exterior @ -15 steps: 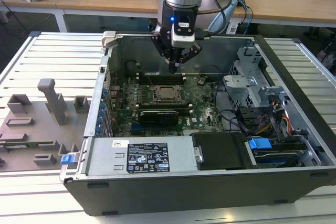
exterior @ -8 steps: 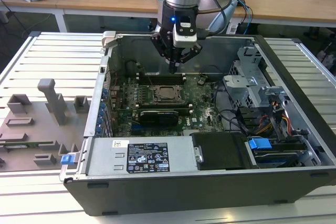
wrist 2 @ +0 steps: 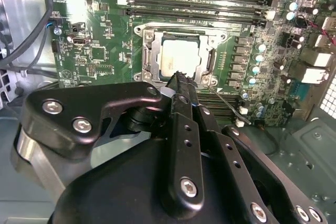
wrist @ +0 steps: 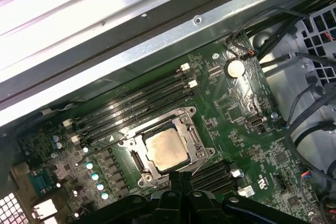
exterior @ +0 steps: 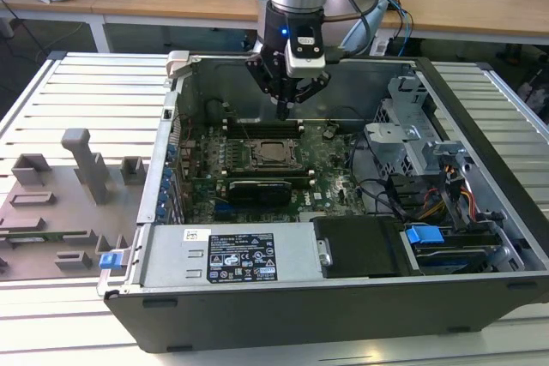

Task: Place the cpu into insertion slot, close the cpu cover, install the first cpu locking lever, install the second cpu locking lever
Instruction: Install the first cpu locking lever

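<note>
Fingertips of the gripper (exterior: 283,111), upper centre of the exterior view, are pinched together, empty, above the cpu (exterior: 273,153), seated mid-frame in the insertion slot (wrist 2: 148,36) with the cpu cover (wrist 2: 149,59) seemingly down around it. A skewed descent could scrape the chip (or gouge the motherboard (exterior: 339,169)). The white label (exterior: 243,263), lower centre, has print and symbols I can make out.

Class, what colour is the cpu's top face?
Pale silvery-beige; the cpu shows best in the second wrist view.
</note>
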Action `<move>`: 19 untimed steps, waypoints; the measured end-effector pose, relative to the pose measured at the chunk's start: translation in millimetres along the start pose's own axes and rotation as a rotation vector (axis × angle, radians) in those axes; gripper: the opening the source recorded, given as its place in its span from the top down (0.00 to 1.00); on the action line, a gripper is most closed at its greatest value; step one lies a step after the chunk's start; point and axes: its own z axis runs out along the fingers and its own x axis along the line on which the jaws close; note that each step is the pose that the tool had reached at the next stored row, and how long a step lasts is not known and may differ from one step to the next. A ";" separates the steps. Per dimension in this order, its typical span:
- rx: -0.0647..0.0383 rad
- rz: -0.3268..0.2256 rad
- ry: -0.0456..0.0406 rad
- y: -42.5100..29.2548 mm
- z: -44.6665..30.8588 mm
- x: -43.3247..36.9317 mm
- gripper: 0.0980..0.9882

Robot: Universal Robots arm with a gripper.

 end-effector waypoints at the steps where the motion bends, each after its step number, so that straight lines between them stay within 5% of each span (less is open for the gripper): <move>1: 0.000 -0.004 -0.0002 0.0 0.0 0.0 0.99; 19: -0.001 -0.110 -0.0056 0.0 0.0 0.0 0.99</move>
